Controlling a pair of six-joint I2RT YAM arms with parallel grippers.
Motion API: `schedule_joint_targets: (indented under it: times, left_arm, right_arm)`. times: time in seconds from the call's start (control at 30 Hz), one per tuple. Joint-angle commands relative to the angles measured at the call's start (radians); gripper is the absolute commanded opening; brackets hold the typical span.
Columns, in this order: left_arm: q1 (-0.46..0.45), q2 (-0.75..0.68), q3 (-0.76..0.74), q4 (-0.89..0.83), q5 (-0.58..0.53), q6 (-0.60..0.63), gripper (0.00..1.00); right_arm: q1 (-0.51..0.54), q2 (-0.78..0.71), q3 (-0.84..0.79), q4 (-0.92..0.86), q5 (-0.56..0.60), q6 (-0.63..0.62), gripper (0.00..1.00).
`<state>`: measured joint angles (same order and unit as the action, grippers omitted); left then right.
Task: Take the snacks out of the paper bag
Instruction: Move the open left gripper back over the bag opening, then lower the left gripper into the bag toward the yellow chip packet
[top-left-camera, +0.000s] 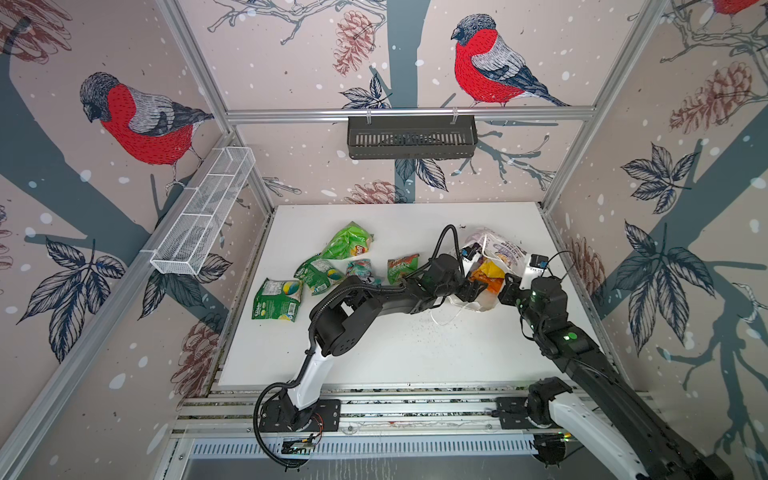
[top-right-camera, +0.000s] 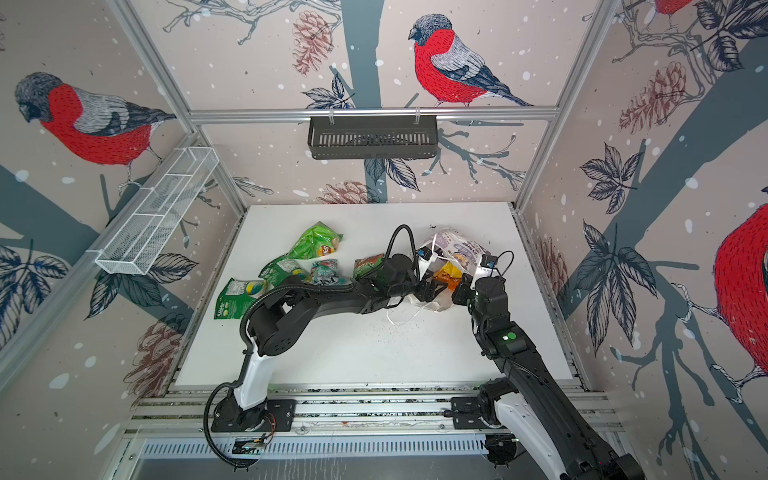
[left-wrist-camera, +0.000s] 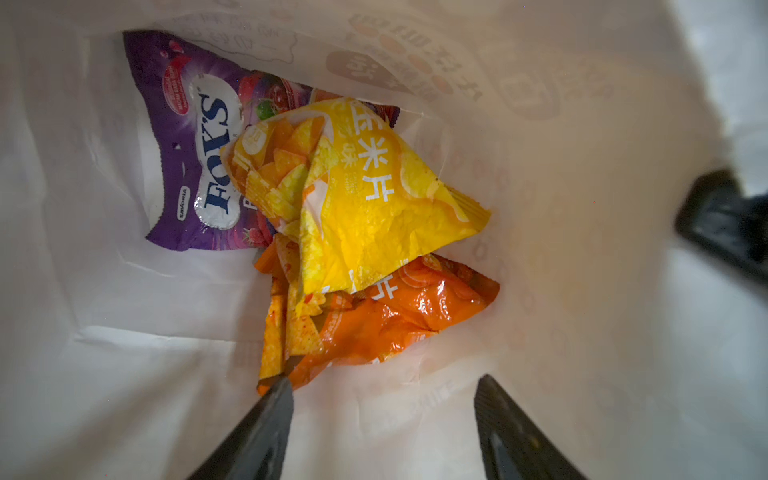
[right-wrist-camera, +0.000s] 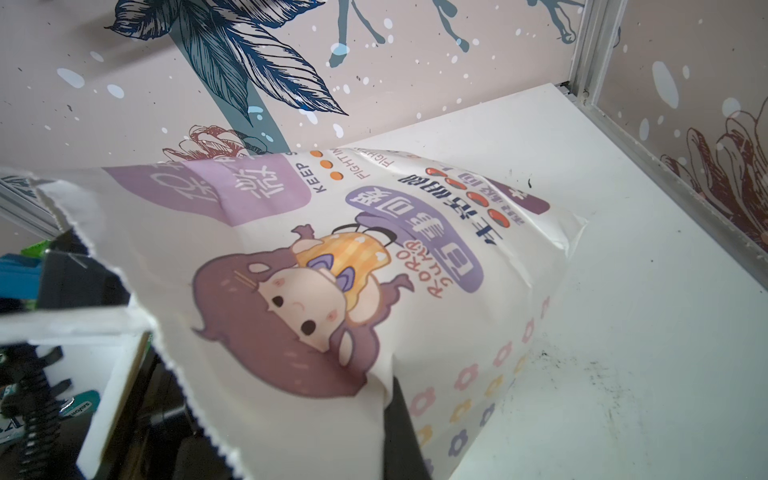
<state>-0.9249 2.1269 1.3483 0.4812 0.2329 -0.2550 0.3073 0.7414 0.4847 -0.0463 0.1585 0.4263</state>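
Left hand (left-wrist-camera: 382, 386) spread inside paper bag (left-wrist-camera: 124, 332), near orange packet (left-wrist-camera: 395, 316); right hand (top-left-camera: 503, 287) pinching bag rim.

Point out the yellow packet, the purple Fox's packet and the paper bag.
yellow packet (left-wrist-camera: 357, 199): left wrist view, crinkled middle
purple Fox's packet (left-wrist-camera: 216, 153): left wrist view, logo
paper bag (right-wrist-camera: 291, 299): right wrist view, cartoon figure

Inside paper bag (left-wrist-camera: 124, 353): yellow packet (left-wrist-camera: 374, 199) overlaps purple packet (left-wrist-camera: 183, 137) and orange packet (left-wrist-camera: 395, 316) (labels part-covered). At bag rim, right gripper (left-wrist-camera: 719, 220) blurred, cut by frame edge.
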Motion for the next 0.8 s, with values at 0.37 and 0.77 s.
schedule_joint_targets:
  times: [0.37, 0.77]
  left_arm:
    - [0.0, 0.007, -0.024, 0.068, -0.017, 0.035, 0.51]
    - [0.003, 0.065, 0.069, 0.011, -0.145, 0.034, 0.55]
  right_arm:
    - [0.0, 0.028, 0.04, 0.041, -0.033, 0.025, 0.0]
    - [0.0, 0.033, 0.023, 0.047, -0.047, 0.014, 0.0]
